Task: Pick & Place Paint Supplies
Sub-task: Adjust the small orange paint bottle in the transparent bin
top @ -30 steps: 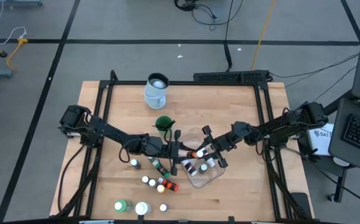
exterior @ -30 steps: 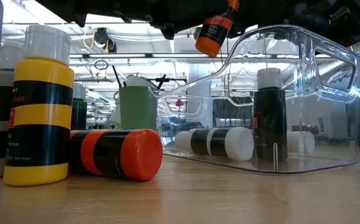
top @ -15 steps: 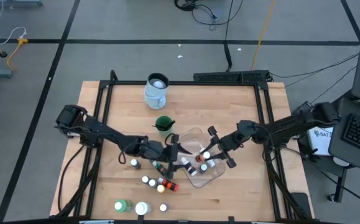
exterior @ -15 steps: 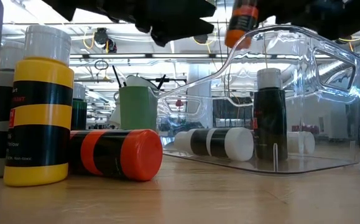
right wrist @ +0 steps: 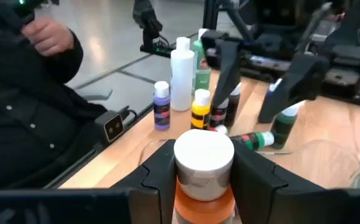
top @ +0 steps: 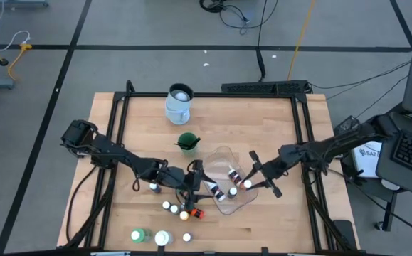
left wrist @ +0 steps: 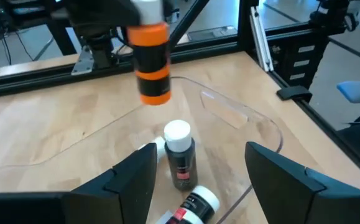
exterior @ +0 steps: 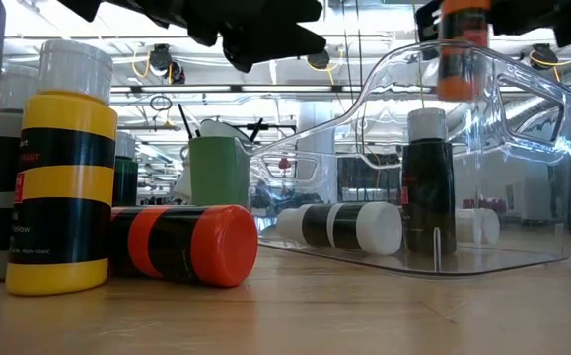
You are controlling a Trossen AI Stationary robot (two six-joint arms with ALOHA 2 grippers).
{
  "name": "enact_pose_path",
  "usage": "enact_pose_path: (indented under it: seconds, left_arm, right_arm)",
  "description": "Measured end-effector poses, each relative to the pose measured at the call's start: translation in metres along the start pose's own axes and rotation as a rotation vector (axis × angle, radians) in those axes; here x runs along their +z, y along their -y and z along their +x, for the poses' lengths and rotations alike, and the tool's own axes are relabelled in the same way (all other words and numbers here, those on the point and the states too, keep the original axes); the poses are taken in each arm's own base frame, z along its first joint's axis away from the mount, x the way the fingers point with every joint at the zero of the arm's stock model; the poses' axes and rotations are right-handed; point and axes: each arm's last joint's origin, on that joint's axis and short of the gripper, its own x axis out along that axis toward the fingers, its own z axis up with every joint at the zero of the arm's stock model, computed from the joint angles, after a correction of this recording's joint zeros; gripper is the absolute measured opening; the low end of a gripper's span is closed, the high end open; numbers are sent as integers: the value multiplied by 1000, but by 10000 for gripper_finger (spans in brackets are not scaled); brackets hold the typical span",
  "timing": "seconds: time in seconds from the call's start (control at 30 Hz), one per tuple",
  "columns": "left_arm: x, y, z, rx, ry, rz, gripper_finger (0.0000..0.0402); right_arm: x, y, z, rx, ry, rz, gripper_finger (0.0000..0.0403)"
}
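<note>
An orange paint bottle (exterior: 460,51) with a white cap (right wrist: 203,152) hangs above the clear plastic tub (top: 220,158), and my right gripper (top: 250,179) is shut on it. My left gripper (top: 195,186) stands open at the tub's left side with nothing between its fingers (left wrist: 199,155). Inside the tub a black bottle (left wrist: 180,158) stands on its base and another bottle (left wrist: 195,204) lies on its side. Several more small bottles (top: 168,207) stand on the table in front of the left gripper. A green bottle (top: 139,235) and a white jar (top: 162,237) stand by the near edge. My right gripper pinches the orange bottle's upper part just under the cap (right wrist: 203,186) between its two fingers (right wrist: 161,165). The fingers come about level from the table's right side. The bottle hangs upright, cap up, clear of the tub below it.
A green cup (top: 186,141) with brushes stands behind the tub, and a pale jug (top: 178,103) farther back. In the low view a yellow bottle (exterior: 66,187) stands and an orange one (exterior: 181,245) lies at the near left. A person in dark clothes (right wrist: 30,106) sits beyond the table.
My left gripper has opened and let go of the orange bottle, then drawn back a little toward the table's left and near edge. My right gripper has carried the bottle toward the table's right, over the tub; the bottle has turned from tilted to upright.
</note>
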Motion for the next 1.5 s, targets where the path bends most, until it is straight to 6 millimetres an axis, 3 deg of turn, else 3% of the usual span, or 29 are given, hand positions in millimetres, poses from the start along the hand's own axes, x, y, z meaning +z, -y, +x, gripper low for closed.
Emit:
enact_pose_path:
  seconds: [0.3,0.6,0.9,1.37,1.5]
  left_arm:
    - [0,0,0,1,-1,-16,246]
    - [-2,-1,0,3,-18,-16,246]
    - [-5,-10,1,136,-46,-72,245]
    - [-8,-18,1,145,-76,-79,209]
    - [-8,-17,1,142,-76,-78,200]
  right_arm:
    - [-22,-16,27,-17,-122,-7,110]
    - [-39,-15,46,-60,-166,24,110]
    - [-46,-14,49,-88,-196,69,110]
    - [-41,-17,47,-171,-171,94,110]
    - [-49,-21,44,-159,-156,150,110]
